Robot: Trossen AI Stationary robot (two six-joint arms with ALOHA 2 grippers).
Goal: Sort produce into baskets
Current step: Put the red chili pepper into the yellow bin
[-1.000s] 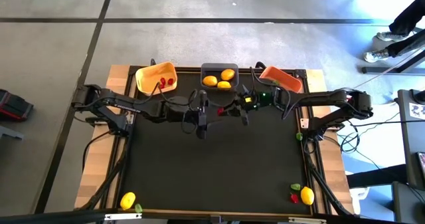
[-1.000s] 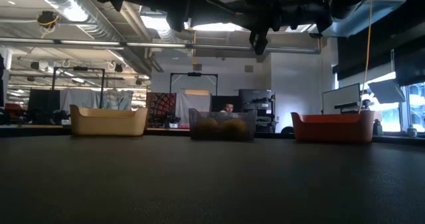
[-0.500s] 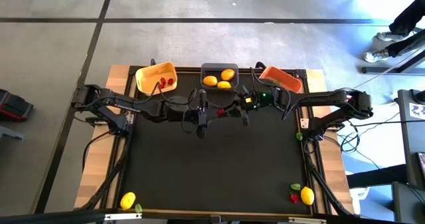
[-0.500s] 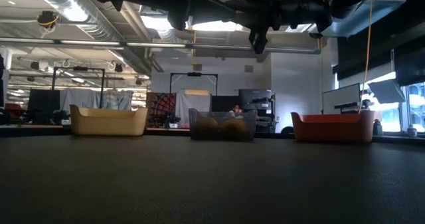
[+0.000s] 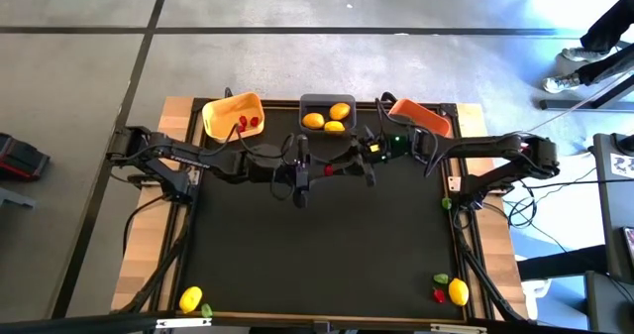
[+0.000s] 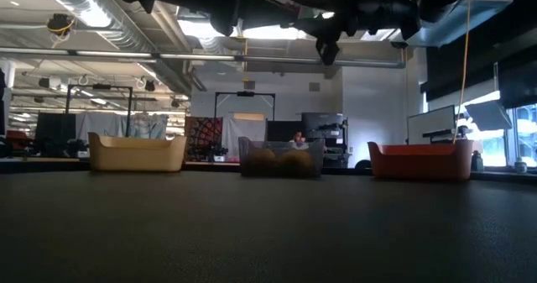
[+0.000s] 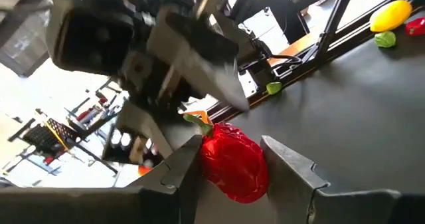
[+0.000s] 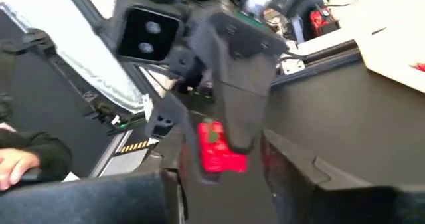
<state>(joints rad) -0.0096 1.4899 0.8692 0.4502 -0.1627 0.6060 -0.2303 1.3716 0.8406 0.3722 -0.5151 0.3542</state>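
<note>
– Though the overhead picture takes in the whole bench (image 5: 317,245), can you make out the handling itself?
– Barely. Left pincer (image 5: 317,168) and right pincer (image 5: 341,166) meet nose to nose just in front of the grey basket (image 5: 307,102), with a red piece (image 5: 330,167) as a speck between them. How far either is spread is hidden there by the arms' own bulk.
– And the baskets?
– Yellow basket (image 5: 212,116), grey basket and orange basket (image 5: 421,117) stand in a row along the far edge. Three red bits lie in the yellow one and three lemons (image 5: 340,111) in the grey one. What the orange one holds is hard to make out.
– From bench height?
– Both arms are cut off by the upper edge. One dark tip hangs down above the grey basket, and I cannot tell whose it is.
– Left wrist camera?
– The red piece fills the gap between that pincer's fingers (image 7: 182,167), pressed by both, so the left pincer is clenched on it, clear of the bench. The right pincer's pale finger reaches to its green stem.
– Right wrist camera?
– Its own fingers (image 8: 295,167) stand wider than the red piece, with a gap on each side, so that pincer is released. The left pincer's finger covers part of the piece.
</note>
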